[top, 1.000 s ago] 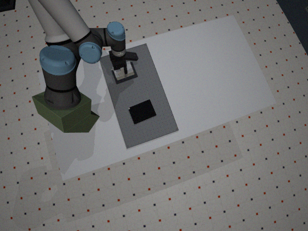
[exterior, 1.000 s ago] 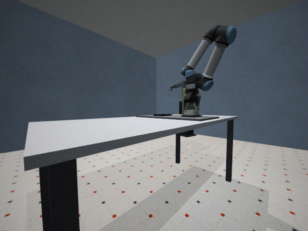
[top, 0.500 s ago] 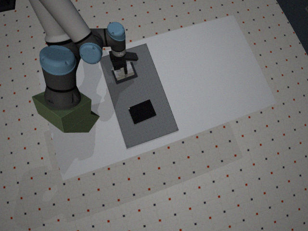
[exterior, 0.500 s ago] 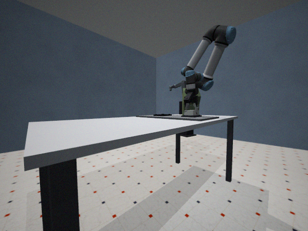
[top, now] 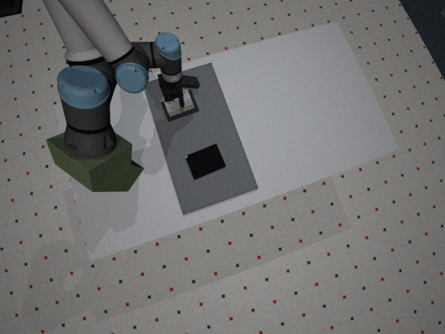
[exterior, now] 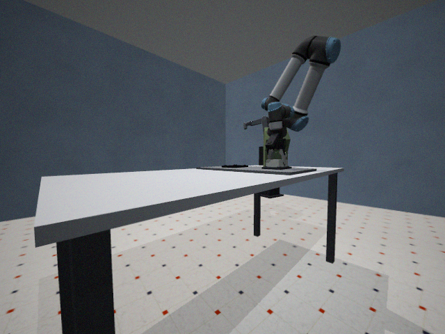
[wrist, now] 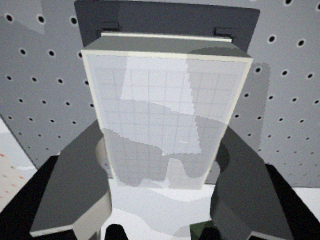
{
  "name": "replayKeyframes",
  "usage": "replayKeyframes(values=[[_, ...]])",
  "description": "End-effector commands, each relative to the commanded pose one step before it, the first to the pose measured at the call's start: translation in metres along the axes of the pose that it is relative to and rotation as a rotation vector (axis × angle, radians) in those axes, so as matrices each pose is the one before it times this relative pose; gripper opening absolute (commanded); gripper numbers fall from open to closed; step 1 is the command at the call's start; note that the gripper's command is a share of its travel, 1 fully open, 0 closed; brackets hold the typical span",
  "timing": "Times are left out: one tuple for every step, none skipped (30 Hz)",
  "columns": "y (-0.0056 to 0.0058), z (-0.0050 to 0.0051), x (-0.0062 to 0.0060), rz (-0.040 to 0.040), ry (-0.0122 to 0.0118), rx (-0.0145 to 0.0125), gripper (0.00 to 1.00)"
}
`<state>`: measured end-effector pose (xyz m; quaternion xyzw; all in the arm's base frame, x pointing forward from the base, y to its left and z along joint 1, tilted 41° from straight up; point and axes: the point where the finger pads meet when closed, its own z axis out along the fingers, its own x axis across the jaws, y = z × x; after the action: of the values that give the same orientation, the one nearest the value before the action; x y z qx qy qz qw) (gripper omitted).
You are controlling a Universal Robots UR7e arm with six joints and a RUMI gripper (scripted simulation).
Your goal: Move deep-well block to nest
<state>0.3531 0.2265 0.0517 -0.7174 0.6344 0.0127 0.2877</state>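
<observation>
Two fingers pinched on the sides of the pale deep-well block (wrist: pixel 165 115), middle of the wrist frame, over the dark nest (top: pixel 195 108) on the grey worktop plate (top: pixel 212 143). Other nest (top: pixel 205 161) lower down.

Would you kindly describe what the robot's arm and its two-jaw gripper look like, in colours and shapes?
The arm has pale grey cylindrical tube links joined by dark charcoal joint housings with rounded light blue end caps. It rises from a chamfered olive-green block base. The gripper is black-bodied, with broad, flat, matte grey fingers seen in the wrist view. No cables or markings are visible.
</observation>
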Motion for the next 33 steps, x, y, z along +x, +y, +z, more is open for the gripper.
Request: replayKeyframes(values=[[-0.00036, 0.00052, -0.00007, -0.00041, 0.00005, 0.00070, 0.00], [-0.00003, 0.00016, 0.00000, 0.00000, 0.00000, 0.00000, 0.00], [-0.00003, 0.00016, 0.00000, 0.00000, 0.00000, 0.00000, 0.00], [-0.00003, 0.00016, 0.00000, 0.00000, 0.00000, 0.00000, 0.00], [0.00000, 0.00000, 0.00000, 0.00000, 0.00000, 0.00000, 0.00], [0.00000, 0.00000, 0.00000, 0.00000, 0.00000, 0.00000, 0.00], [-0.00003, 0.00018, -0.00001, 0.00000, 0.00000, 0.00000, 0.00], [-0.00003, 0.00016, 0.00000, 0.00000, 0.00000, 0.00000, 0.00], [-0.00003, 0.00016, 0.00000, 0.00000, 0.00000, 0.00000, 0.00], [-0.00003, 0.00016, 0.00000, 0.00000, 0.00000, 0.00000, 0.00], [-0.00003, 0.00016, 0.00000, 0.00000, 0.00000, 0.00000, 0.00], [-0.00003, 0.00016, 0.00000, 0.00000, 0.00000, 0.00000, 0.00], [-0.00003, 0.00016, 0.00000, 0.00000, 0.00000, 0.00000, 0.00], [-0.00002, 0.00016, 0.00000, 0.00000, 0.00000, 0.00000, 0.00], [-0.00002, 0.00016, 0.00000, 0.00000, 0.00000, 0.00000, 0.00], [-0.00002, 0.00016, 0.00000, 0.00000, 0.00000, 0.00000, 0.00], [-0.00002, 0.00016, 0.00000, 0.00000, 0.00000, 0.00000, 0.00], [-0.00002, 0.00017, 0.00000, 0.00000, 0.00000, 0.00000, 0.00], [-0.00002, 0.00017, 0.00000, 0.00000, 0.00000, 0.00000, 0.00], [-0.00002, 0.00017, 0.00000, 0.00000, 0.00000, 0.00000, 0.00], [-0.00002, 0.00017, 0.00000, 0.00000, 0.00000, 0.00000, 0.00], [0.00000, 0.00000, 0.00000, 0.00000, 0.00000, 0.00000, 0.00], [0.00000, 0.00000, 0.00000, 0.00000, 0.00000, 0.00000, 0.00], [-0.00003, 0.00018, -0.00001, 0.00000, 0.00000, 0.00000, 0.00], [0.00002, -0.00006, 0.00001, 0.00000, -0.00001, -0.00001, 0.00], [0.00000, 0.00002, -0.00001, 0.00000, 0.00000, 0.00000, 1.00], [0.00000, 0.00002, 0.00000, 0.00000, 0.00000, 0.00000, 1.00], [0.00000, 0.00001, 0.00000, 0.00000, 0.00000, 0.00000, 1.00], [0.00000, 0.00001, 0.00000, 0.00000, 0.00000, 0.00000, 1.00], [0.00000, 0.00001, 0.00000, 0.00000, 0.00000, 0.00000, 1.00], [-0.00002, -0.00007, 0.00001, -0.00004, 0.00001, 0.00007, 1.00], [0.00001, 0.00002, 0.00000, 0.00001, 0.00000, -0.00002, 1.00], [0.00000, 0.00000, 0.00000, 0.00000, 0.00000, 0.00000, 1.00]])
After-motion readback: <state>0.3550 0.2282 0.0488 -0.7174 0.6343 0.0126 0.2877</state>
